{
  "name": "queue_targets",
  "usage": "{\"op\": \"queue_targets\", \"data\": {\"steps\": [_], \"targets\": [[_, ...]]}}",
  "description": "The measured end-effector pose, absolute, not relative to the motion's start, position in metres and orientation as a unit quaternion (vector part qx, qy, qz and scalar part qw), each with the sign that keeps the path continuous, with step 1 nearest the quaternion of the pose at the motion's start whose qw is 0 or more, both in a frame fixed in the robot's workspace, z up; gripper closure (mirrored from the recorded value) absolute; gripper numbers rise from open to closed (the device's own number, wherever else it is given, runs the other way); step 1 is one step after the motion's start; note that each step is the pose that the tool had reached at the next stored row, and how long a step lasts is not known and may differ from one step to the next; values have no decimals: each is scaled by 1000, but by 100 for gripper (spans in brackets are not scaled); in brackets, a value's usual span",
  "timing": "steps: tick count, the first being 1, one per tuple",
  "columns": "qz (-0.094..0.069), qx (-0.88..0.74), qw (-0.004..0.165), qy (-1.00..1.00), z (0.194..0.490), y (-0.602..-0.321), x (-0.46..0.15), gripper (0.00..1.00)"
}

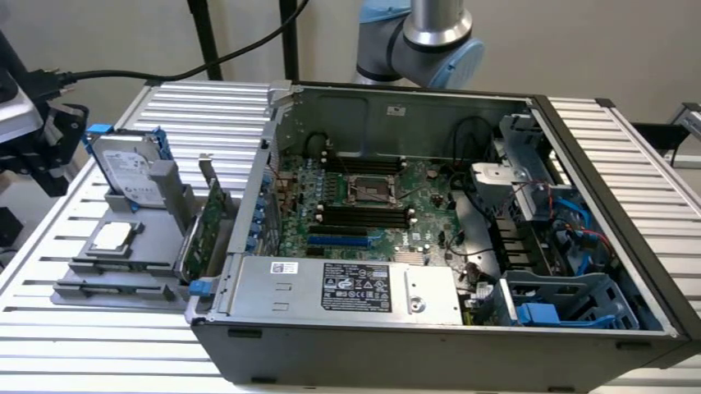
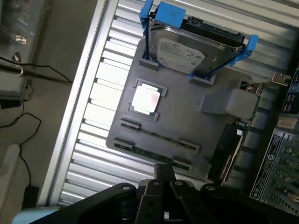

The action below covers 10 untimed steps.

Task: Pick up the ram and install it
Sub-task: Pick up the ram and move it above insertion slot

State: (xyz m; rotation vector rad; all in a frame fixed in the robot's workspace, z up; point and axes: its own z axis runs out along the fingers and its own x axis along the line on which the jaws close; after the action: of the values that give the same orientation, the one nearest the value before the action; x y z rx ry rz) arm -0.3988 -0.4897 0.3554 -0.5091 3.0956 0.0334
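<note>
The ram [image 2: 153,155] is a thin dark-green stick standing edge-on between clips in the grey holder [image 2: 187,112], on the side away from the hard drive. In the exterior view the ram [image 1: 118,286] sits at the holder's near end, left of the open computer case [image 1: 438,246]. My gripper [image 2: 162,169] hangs above that end of the holder, well clear of the ram, with its fingers shut together and nothing between them. The motherboard's black memory slots [image 1: 362,216] lie beside the processor socket [image 1: 367,190].
The holder also carries a silver hard drive with blue rails [image 2: 187,49], a processor chip [image 2: 145,99] and a tall green expansion card [image 1: 206,234] next to the case wall. The slatted metal table [image 2: 100,93] ends close by. A black device with a cable [image 1: 33,131] stands at the exterior view's left.
</note>
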Motion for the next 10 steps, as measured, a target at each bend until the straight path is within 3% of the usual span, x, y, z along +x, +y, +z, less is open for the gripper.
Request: {"op": "queue_targets", "data": {"steps": [10], "targets": [[11,-252,1,968,352,-490,-399,89]]}}
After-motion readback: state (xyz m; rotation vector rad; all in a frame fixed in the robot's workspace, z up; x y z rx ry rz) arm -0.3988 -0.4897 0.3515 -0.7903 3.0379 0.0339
